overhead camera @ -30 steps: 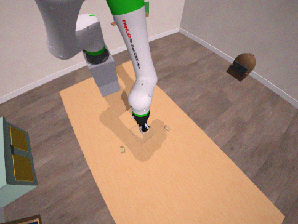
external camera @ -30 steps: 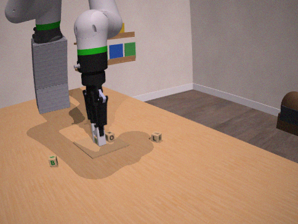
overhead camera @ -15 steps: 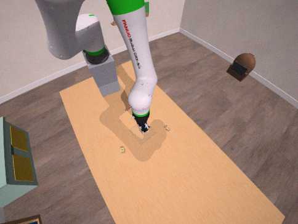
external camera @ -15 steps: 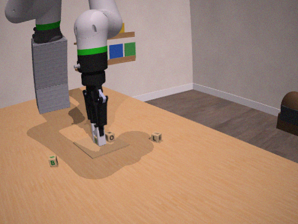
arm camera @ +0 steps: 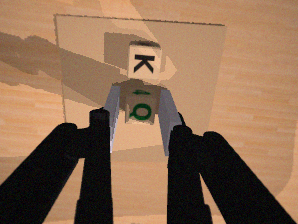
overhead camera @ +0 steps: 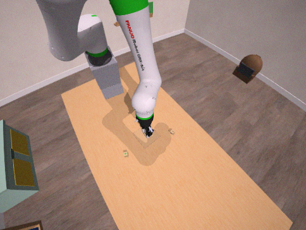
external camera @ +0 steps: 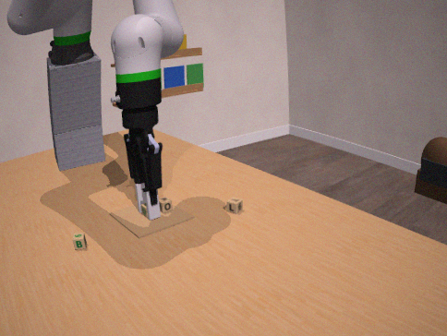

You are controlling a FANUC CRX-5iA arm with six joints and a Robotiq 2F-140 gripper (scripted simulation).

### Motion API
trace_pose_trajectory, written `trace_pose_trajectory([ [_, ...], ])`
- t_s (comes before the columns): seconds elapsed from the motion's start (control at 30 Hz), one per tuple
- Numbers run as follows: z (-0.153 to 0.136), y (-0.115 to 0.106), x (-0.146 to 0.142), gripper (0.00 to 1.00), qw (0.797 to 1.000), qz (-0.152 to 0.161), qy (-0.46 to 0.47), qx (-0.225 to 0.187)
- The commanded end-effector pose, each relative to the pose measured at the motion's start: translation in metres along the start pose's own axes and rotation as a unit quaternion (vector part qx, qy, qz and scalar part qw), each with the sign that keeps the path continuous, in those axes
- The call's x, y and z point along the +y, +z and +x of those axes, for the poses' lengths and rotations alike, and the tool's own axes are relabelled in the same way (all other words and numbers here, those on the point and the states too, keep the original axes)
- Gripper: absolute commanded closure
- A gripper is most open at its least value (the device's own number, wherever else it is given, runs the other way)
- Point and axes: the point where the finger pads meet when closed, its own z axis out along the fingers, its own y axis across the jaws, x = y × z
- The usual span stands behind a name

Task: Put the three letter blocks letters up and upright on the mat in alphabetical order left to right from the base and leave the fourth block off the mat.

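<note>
The Q block (external camera: 144, 210) (arm camera: 141, 111) is on the mat (overhead camera: 145, 145) (external camera: 139, 232) (arm camera: 195, 60), between the fingertips of the hand (overhead camera: 148, 135) (external camera: 149, 215) (arm camera: 139, 101); the hand is partly spread, with narrow gaps beside the block. The K block (external camera: 165, 205) (arm camera: 144, 62) sits just beside it on the mat; the B block (overhead camera: 126, 153) (external camera: 79, 243) and L block (overhead camera: 171, 131) (external camera: 235, 206) rest on the table (overhead camera: 177, 177) (external camera: 277, 277), off the mat on opposite sides.

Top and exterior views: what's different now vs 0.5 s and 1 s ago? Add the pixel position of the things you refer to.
The jaws have opened slightly, releasing the Q block; no block has moved. The jaws stay low over the mat (overhead camera: 145, 145) (external camera: 143, 230) (arm camera: 90, 42); the B-fronted block (overhead camera: 126, 153) (external camera: 79, 242) and L-fronted block (overhead camera: 172, 131) (external camera: 235, 206) remain off it.
</note>
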Motion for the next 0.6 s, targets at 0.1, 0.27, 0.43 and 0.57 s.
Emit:
trace_pose_trajectory([
  [0.1,0.0,0.0,0.0,0.75,1.0,0.0,0.0,0.0],
  [0.27,0.0,0.0,0.0,0.75,1.0,0.0,0.0,0.0],
  [0.43,0.0,-0.003,0.0,0.75,1.0,0.0,0.0,0.0],
  [0.57,0.0,-0.013,0.0,0.75,1.0,0.0,0.0,0.0],
])
